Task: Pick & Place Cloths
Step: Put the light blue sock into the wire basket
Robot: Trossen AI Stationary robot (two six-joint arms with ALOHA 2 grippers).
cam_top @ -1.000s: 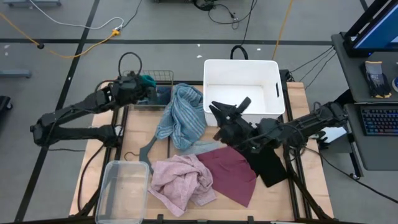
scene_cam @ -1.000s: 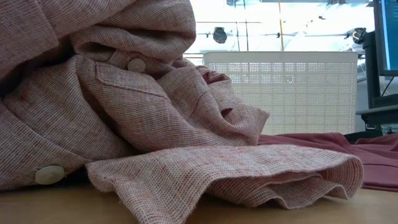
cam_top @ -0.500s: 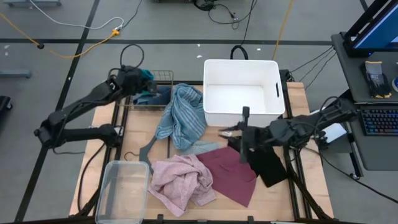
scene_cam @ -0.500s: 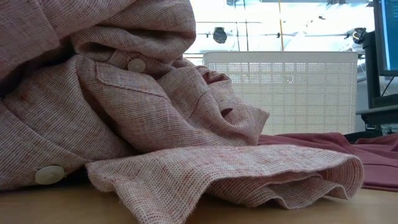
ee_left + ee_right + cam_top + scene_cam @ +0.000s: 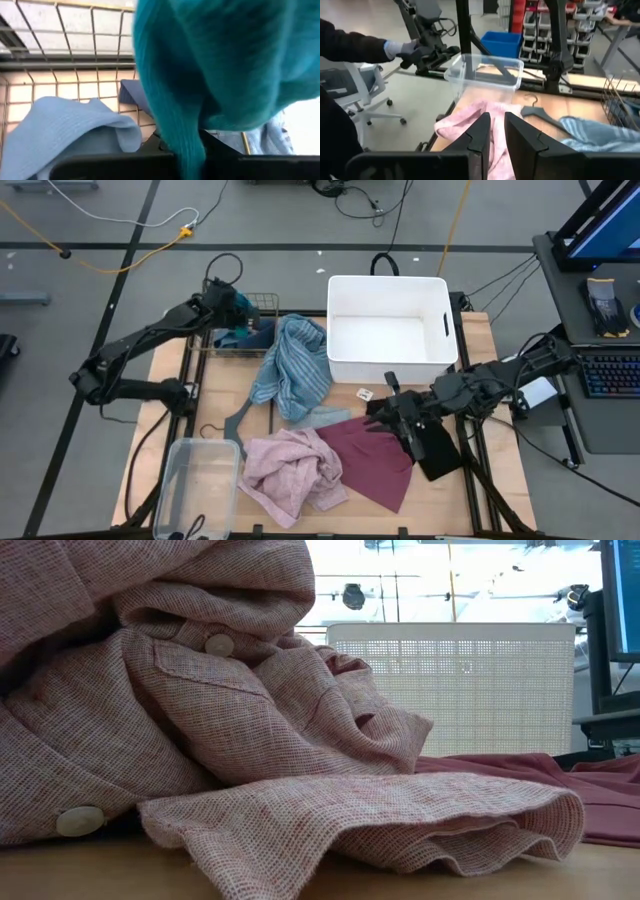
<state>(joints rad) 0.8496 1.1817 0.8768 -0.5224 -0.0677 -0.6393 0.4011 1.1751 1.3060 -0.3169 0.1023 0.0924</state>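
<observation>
Since a second ago: right tool (image 5: pixel 392 417) swung from the front of the white bin (image 5: pixel 390 330) to high above the black shorts (image 5: pixel 432 448), beside the maroon cloth (image 5: pixel 375 455); left tool (image 5: pixel 236 310) carried a little farther over the wire basket (image 5: pixel 245 330) at the bench's (image 5: pixel 470 490) far left corner.

Left tool clamped on the teal cloth (image 5: pixel 220 65), which hangs bunched over the basket; a light blue piece (image 5: pixel 65 130) and a darker blue one (image 5: pixel 132 95) lie inside on the basket's wire floor.

Right tool's fingers (image 5: pixel 482 132) nearly together, only a narrow slit between them, nothing caught there.

Blue-striped towel (image 5: pixel 295 365) draped from the basket's edge across the bench middle, just beside the bin. Grey hanger (image 5: pixel 240 420) partly under it. Pink buttoned garment (image 5: pixel 200 710) heaped at the front, touching the maroon cloth and the clear plastic tub (image 5: pixel 197 480) at the front left corner.

Beyond the bench, in the right wrist view, a person's sleeve and gloved hand (image 5: pixel 400 49) near a stand.
</observation>
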